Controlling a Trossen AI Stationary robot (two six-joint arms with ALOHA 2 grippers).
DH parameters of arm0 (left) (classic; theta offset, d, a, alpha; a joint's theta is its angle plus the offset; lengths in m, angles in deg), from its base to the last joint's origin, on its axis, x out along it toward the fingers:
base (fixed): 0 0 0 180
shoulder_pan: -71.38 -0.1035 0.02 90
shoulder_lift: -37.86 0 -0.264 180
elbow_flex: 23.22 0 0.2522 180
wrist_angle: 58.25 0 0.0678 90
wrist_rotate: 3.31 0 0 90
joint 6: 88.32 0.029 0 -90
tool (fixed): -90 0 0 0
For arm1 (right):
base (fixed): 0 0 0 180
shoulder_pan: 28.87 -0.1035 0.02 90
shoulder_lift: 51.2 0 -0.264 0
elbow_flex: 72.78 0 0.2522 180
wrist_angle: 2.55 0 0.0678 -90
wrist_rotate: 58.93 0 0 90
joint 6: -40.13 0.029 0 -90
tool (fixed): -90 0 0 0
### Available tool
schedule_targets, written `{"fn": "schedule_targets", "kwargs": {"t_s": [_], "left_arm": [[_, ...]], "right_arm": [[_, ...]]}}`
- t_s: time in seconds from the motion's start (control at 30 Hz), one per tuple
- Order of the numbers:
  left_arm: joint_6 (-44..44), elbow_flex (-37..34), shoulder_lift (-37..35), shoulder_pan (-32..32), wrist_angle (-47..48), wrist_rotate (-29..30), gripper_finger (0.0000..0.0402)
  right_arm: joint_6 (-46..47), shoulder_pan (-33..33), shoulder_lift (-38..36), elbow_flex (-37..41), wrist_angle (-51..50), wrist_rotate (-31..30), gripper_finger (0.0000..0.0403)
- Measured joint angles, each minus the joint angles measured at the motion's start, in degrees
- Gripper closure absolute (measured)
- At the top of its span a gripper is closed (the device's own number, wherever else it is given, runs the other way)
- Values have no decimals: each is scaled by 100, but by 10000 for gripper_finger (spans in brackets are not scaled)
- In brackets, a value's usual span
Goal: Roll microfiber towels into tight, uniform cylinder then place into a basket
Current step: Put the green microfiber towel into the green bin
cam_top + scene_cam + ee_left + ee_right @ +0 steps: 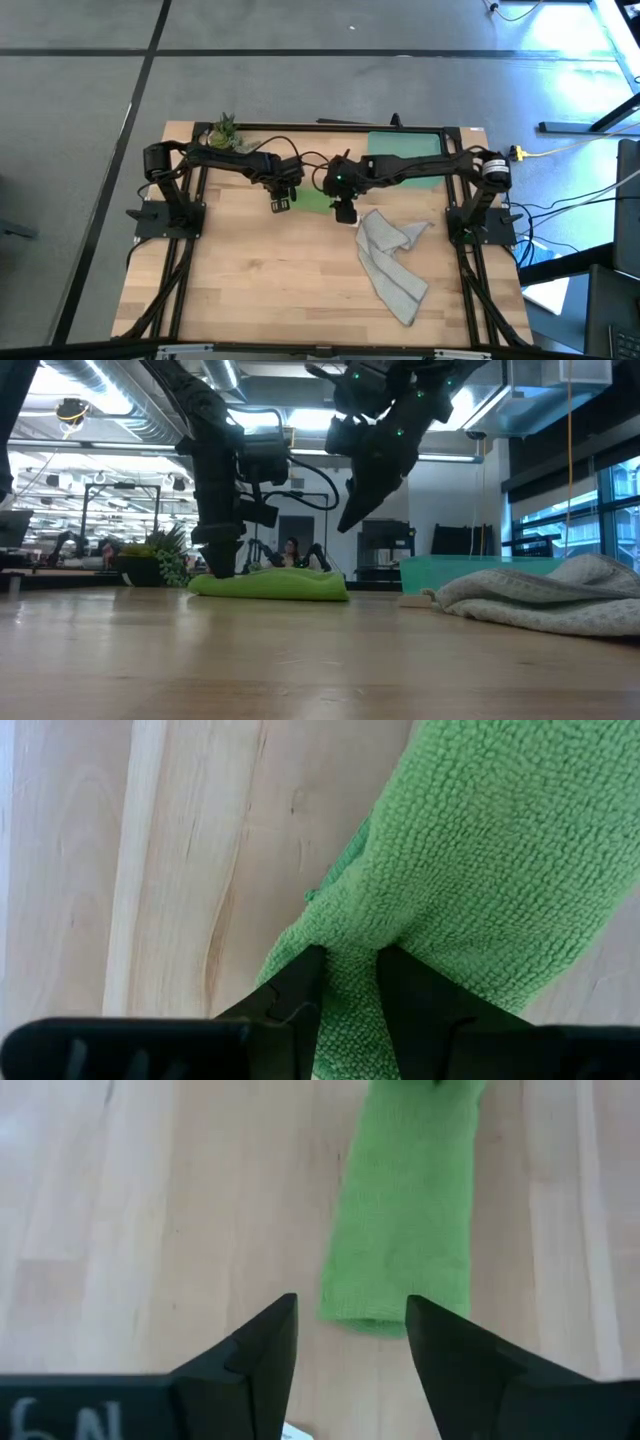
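Note:
The lime green towel (314, 200) lies as a long folded strip (268, 585) on the wooden table, between my two grippers. My left gripper (350, 970) stands at its left end, shut on the cloth. Raised above the strip's right end (400, 1220), my right gripper (350, 1315) is open and touches nothing; the low view shows it well clear of the table (355, 510). To the right the light grey towel (393, 257) lies unrolled and crumpled. The teal basket (405, 148) stands at the far edge. My left gripper pinches the green towel's left end (350, 935) between its two fingers, coming steeply from above. A ridge of cloth stands up between the fingers (300, 990). How many layers, I cannot tell. The towel rests on the table along its whole length (300, 588).
A small potted plant (225, 131) stands at the far left corner. The grey towel (540, 600) lies just right of the middle of the table. Bare wood (250, 280) lies toward the near left.

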Motion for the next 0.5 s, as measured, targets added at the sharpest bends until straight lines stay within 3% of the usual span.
{"fn": "schedule_targets", "kwargs": {"t_s": [0.5], "left_arm": [[-4,0,0,2,-7,10,304]], "right_arm": [[-3,-113,-20,1,146,-306,214]]}}
